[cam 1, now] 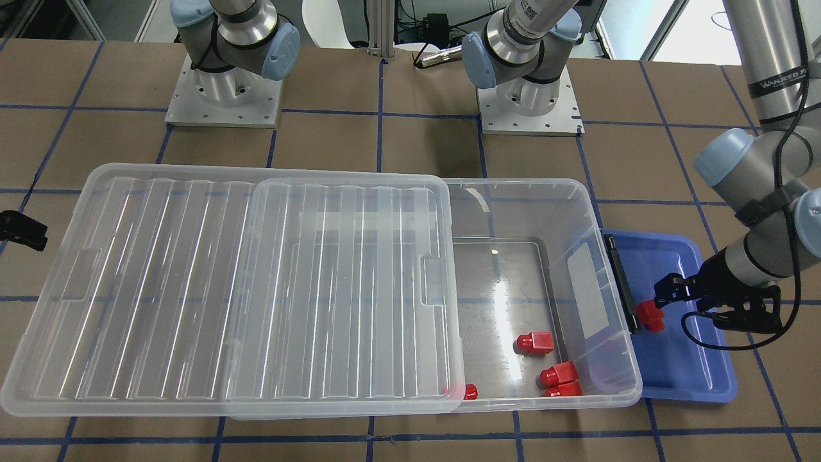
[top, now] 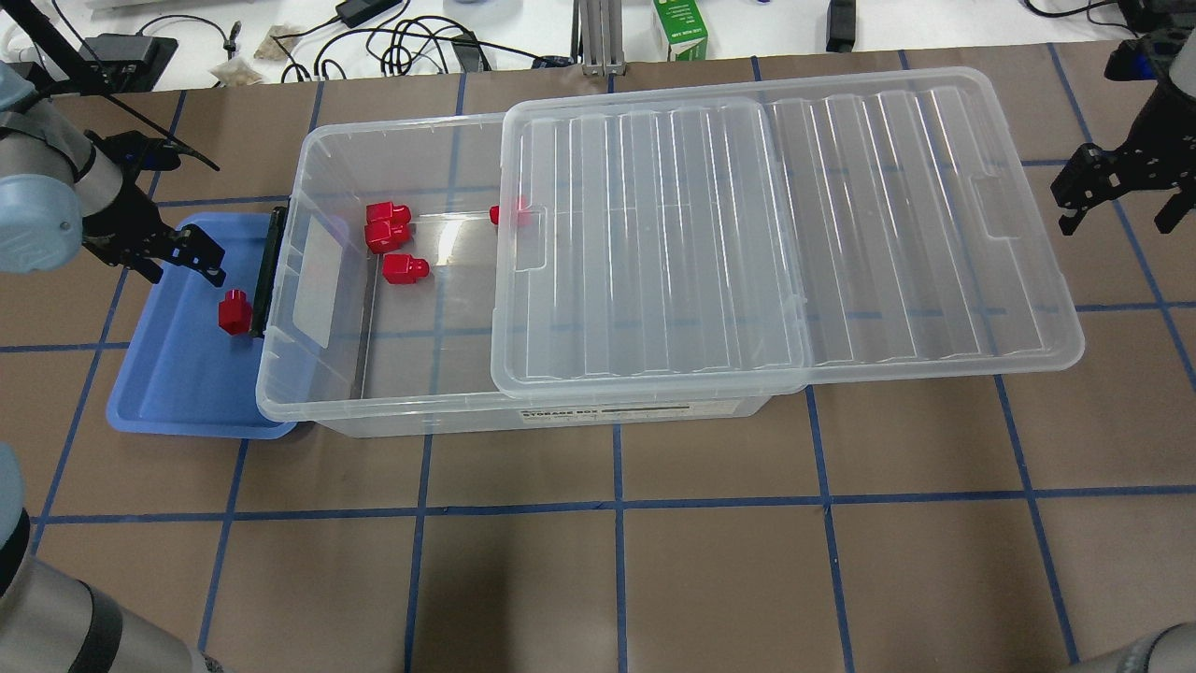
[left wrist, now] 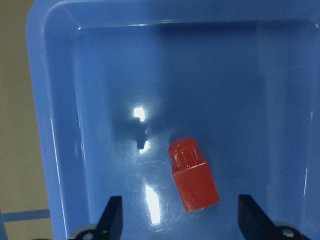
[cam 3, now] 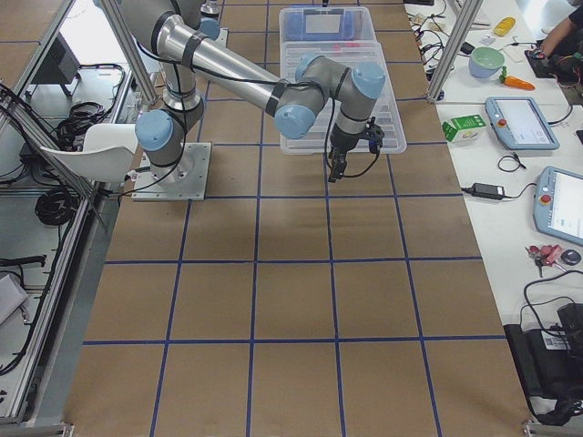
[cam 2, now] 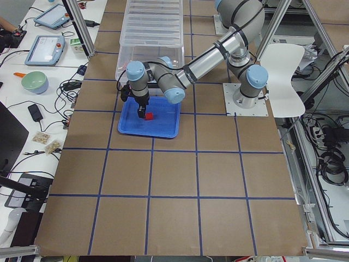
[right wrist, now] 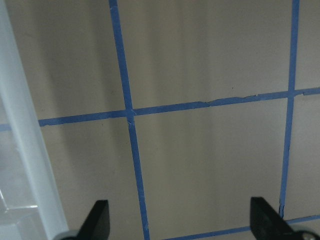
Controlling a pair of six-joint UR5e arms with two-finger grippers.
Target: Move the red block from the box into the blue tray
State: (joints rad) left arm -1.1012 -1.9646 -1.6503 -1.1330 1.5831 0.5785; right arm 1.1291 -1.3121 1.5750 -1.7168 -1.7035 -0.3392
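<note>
A red block (left wrist: 193, 175) lies on its side on the floor of the blue tray (left wrist: 90, 100), free of the fingers. My left gripper (left wrist: 180, 225) is open just above it, its fingers apart on either side. In the overhead view the block (top: 234, 311) sits in the tray (top: 177, 393) beside the box (top: 374, 411), under the left gripper (top: 182, 271). Several more red blocks (top: 388, 229) lie in the box's open end. My right gripper (top: 1114, 220) is open and empty past the lid's far right end.
The ribbed lid (top: 747, 234) is slid sideways, covering most of the box and overhanging its right end. The box's black latch (top: 271, 271) faces the tray. Cables and a green carton (top: 680, 28) lie beyond the table's back edge.
</note>
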